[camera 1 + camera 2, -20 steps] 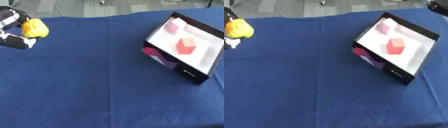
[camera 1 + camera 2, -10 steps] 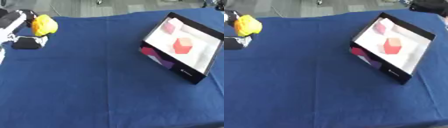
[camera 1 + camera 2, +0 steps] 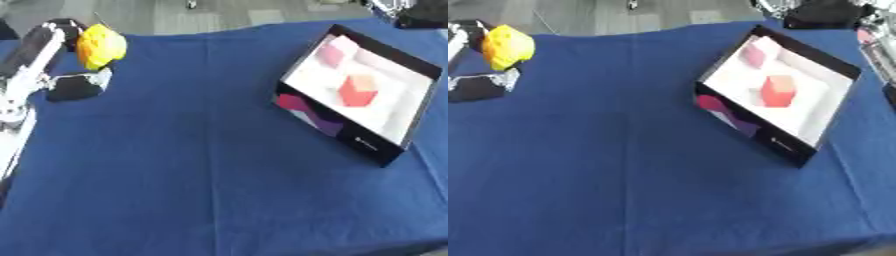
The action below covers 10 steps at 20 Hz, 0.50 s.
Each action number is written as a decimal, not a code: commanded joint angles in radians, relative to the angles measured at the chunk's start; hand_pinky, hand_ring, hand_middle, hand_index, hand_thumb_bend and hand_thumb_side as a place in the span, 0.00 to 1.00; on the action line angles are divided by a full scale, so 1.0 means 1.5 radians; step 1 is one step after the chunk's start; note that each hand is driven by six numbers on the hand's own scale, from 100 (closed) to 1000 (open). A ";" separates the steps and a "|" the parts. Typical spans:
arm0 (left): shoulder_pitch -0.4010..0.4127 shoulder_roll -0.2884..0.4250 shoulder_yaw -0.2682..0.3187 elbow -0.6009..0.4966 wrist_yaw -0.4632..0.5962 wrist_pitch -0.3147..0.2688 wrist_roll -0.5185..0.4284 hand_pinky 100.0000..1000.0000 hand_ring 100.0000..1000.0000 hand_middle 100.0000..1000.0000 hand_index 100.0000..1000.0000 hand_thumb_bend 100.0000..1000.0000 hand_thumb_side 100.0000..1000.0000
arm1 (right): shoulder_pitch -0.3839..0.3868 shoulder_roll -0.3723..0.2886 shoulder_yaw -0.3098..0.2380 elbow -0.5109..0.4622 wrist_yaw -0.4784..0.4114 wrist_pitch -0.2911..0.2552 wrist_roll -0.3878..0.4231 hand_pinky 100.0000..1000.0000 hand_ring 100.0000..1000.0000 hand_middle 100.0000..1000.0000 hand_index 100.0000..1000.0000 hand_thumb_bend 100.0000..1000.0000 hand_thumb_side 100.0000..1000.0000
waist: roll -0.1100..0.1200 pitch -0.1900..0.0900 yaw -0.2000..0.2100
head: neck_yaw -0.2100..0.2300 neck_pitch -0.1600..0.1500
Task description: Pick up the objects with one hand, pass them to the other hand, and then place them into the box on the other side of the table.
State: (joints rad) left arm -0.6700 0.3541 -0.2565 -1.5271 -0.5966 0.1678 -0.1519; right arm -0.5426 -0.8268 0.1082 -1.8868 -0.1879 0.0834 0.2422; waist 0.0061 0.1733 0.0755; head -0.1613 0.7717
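Note:
A yellow rounded object (image 3: 101, 46) is held above the table's far left corner, with my left hand (image 3: 54, 39) shut on it, black fingers behind it and the thumb (image 3: 77, 86) below. The black box (image 3: 332, 125) with a white inside lies at the right, tilted. In it are a red block (image 3: 357, 91) and a pink block (image 3: 334, 50). My right hand (image 3: 824, 12) shows as a dark shape past the box's far corner, at the top right edge.
A blue cloth (image 3: 201, 165) covers the table. Grey floor (image 3: 175, 12) lies beyond the far edge. Silver arm parts (image 3: 877, 40) run along the right edge beside the box.
My left hand has carried the yellow object a little to the right. The dark right hand has come into view at the top right.

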 commanded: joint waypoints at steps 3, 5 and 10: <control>-0.016 -0.024 -0.012 0.011 -0.005 -0.023 0.041 0.74 0.68 0.68 0.56 0.00 0.18 | -0.024 -0.001 0.015 -0.016 0.016 -0.001 0.018 0.97 1.00 1.00 1.00 0.00 0.23 | -0.011 -0.023 0.000 | -0.015 -0.001; -0.017 -0.036 -0.015 0.015 -0.009 -0.030 0.050 0.73 0.68 0.68 0.56 0.00 0.19 | -0.030 0.003 0.023 -0.018 0.021 -0.002 0.025 0.97 1.00 1.00 1.00 0.00 0.21 | -0.011 -0.023 0.002 | -0.022 -0.001; -0.018 -0.059 -0.023 0.027 -0.018 -0.042 0.064 0.73 0.67 0.68 0.56 0.00 0.21 | -0.046 0.013 0.041 -0.023 0.034 -0.006 0.043 0.97 1.00 1.00 1.00 0.00 0.18 | -0.014 -0.021 0.004 | -0.033 -0.001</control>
State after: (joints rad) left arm -0.6774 0.2654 -0.2911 -1.4789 -0.6165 0.1098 -0.0641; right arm -0.5937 -0.7934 0.1728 -1.9027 -0.1451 0.0766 0.2988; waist -0.0025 0.1733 0.0817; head -0.2053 0.7717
